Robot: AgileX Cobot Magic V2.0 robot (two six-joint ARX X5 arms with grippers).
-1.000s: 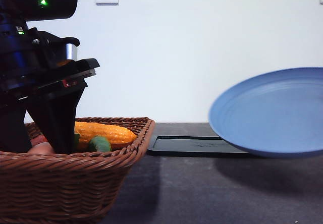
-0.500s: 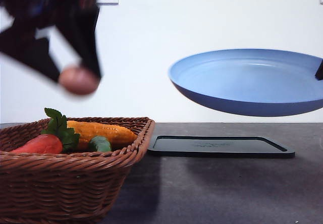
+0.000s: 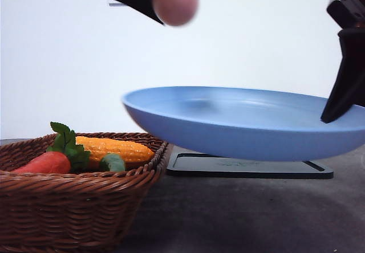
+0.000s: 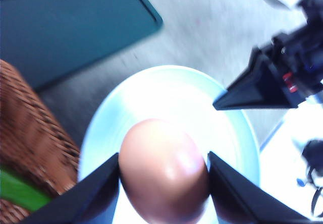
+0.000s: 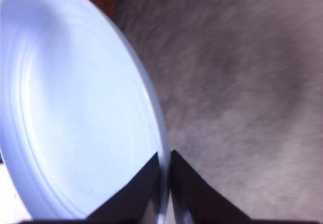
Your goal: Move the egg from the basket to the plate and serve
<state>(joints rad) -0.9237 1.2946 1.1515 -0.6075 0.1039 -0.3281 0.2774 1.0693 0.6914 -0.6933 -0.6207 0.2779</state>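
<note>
Nearest the front camera, the basket [image 3: 80, 202] is sitting on the counter [image 3: 239, 219] with a carrot [image 3: 45, 163], a corn cob [image 3: 117, 149] and a small green vegetable [image 3: 112, 163] lying in it; the egg [image 3: 175, 1] is no longer among them. Just beyond the basket's rim, the plate [image 3: 245, 125] is hanging in the air, slightly tilted, with the right hand [image 5: 165, 183] pinching its rim between narrowly closed fingers (the front view is showing that arm at the plate's right edge). Above the plate's left part, the left hand [image 4: 164, 176] is gripping the egg from both sides, well clear of the plate's surface; the left wrist view is showing the plate directly beneath the egg. Farther back, a black tray [image 3: 245, 164] is lying flat on the counter.

The lift out of the basket looks done. Setting the egg down onto the plate, letting go of it, and serving the plate are all apparently left to do.
</note>
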